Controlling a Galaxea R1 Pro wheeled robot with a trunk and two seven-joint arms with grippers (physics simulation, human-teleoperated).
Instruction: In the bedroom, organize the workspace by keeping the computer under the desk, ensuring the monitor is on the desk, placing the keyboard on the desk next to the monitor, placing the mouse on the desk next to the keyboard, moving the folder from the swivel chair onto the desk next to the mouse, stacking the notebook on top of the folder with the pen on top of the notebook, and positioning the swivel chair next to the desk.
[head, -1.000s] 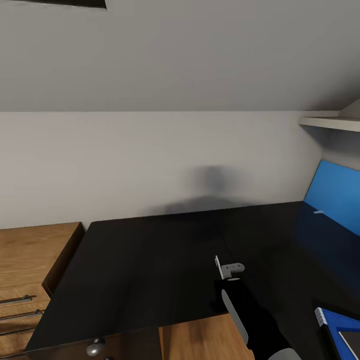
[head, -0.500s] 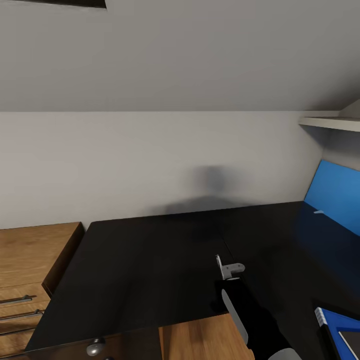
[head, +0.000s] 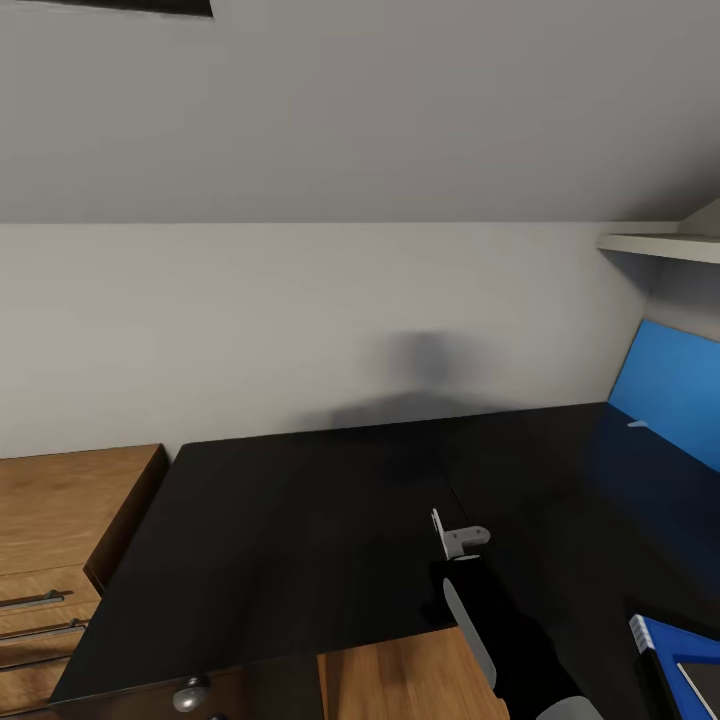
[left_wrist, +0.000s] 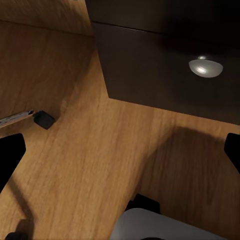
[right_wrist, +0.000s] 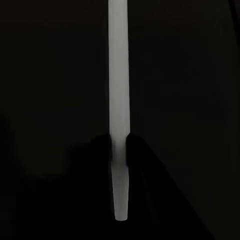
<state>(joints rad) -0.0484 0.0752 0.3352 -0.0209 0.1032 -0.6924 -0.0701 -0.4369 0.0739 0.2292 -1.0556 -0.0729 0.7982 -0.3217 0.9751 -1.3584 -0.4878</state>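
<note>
Pen (right_wrist: 119, 110) was pinched between the right gripper (right_wrist: 119, 150) fingers in the right wrist view, a thin pale stick seen lengthwise against black; the desk (head: 300, 520) top behind it was too dark to tell how high the pen sat above it. In the head view the right arm reached over the desk's front edge with its grey wrist bracket over the black top; the pen itself was too small to make out there. Folder (head: 668, 640) was cut off at the lower right corner of the head view, blue with a grey notebook (head: 702, 685) on it, only partly seen. Desk top looked bare and wide toward the wall and toward the blue back panel (head: 668, 385). Wood dresser (head: 60, 520) stood just beside the desk's left edge. Left gripper (left_wrist: 120, 150) fingers were spread wide apart, holding nothing, above wood floor near the dark drawer unit (left_wrist: 165, 65) with its round knob (left_wrist: 205, 67).
</note>
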